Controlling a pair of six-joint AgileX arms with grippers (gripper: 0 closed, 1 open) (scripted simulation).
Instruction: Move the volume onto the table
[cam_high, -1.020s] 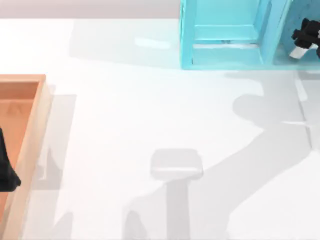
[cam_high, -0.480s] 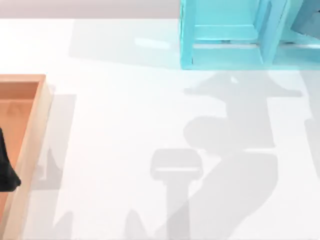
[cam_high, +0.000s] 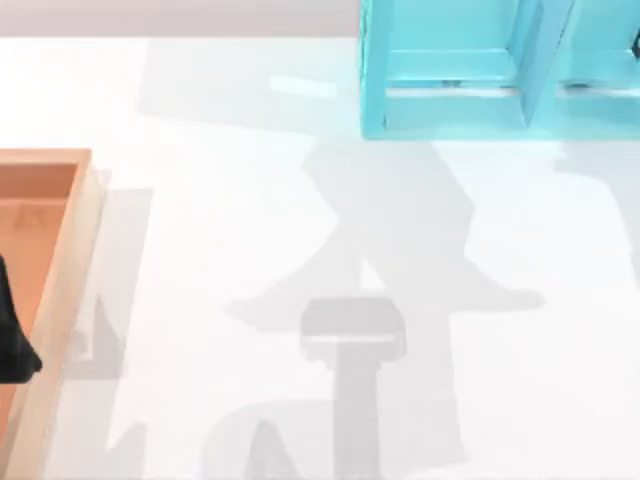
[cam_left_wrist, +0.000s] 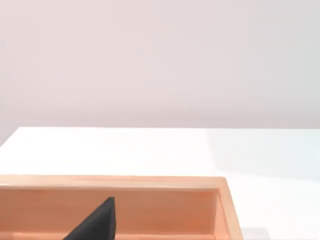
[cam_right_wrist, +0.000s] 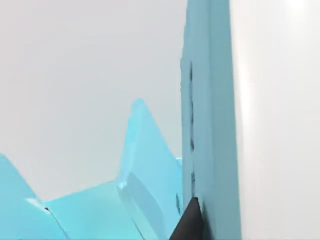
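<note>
White table (cam_high: 250, 220) spreads before you, tray (cam_high: 60, 270) at its left edge, shelf (cam_high: 450, 70) at the back; the volume (cam_right_wrist: 207, 125) stands against your right gripper (cam_right_wrist: 189, 222), whose grip you cannot tell

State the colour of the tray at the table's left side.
Orange wood, clearest in the top view: tray.

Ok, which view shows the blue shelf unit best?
Top view: the shelf unit stands at the table's far edge, two open compartments side by side. Right wrist view catches tilted blue panels close up.
</note>
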